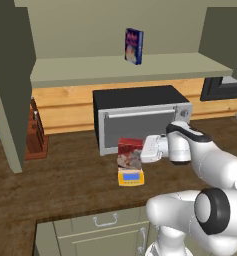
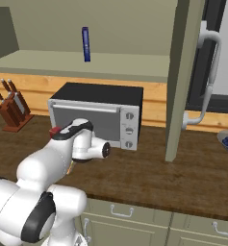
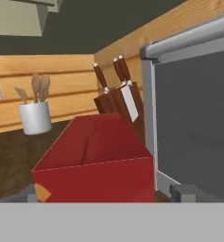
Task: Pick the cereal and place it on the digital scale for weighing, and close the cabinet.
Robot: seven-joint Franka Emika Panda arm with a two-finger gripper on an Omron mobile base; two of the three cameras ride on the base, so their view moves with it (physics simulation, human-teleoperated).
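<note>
Dark wood counter (image 1: 65, 185) runs under a pale timber backsplash, with low olive counter cabinets (image 1: 105, 232) at its near edge. Microwave (image 1: 140, 119), black-topped with a grey door, sits at the centre of the counter toward the far wall. Knife block (image 1: 34, 132) stands to its left; in the hand view a white utensil pot (image 3: 34, 116) with wooden spoons stands further left by the backsplash.

Cereal (image 1: 130, 152): red box, upright on the digital scale (image 1: 130, 176), just in front of the microwave door. Scale's yellow body and bluish display show below the box on the near side.

Gripper (image 1: 142, 150) reaches in from the right at box height, hand horizontal. In the hand view the red box (image 3: 97, 163) sits between the two finger tips, one at each lower corner; whether the pads touch its sides or stand just off them cannot be told.

Cabinet (image 1: 10, 85): olive wall unit, both doors swung open, left door edge-on in the left base view, right door (image 2: 183, 77) edge-on in the right base view. Slim blue box (image 1: 133, 46) stands on its open shelf, above the microwave.
</note>
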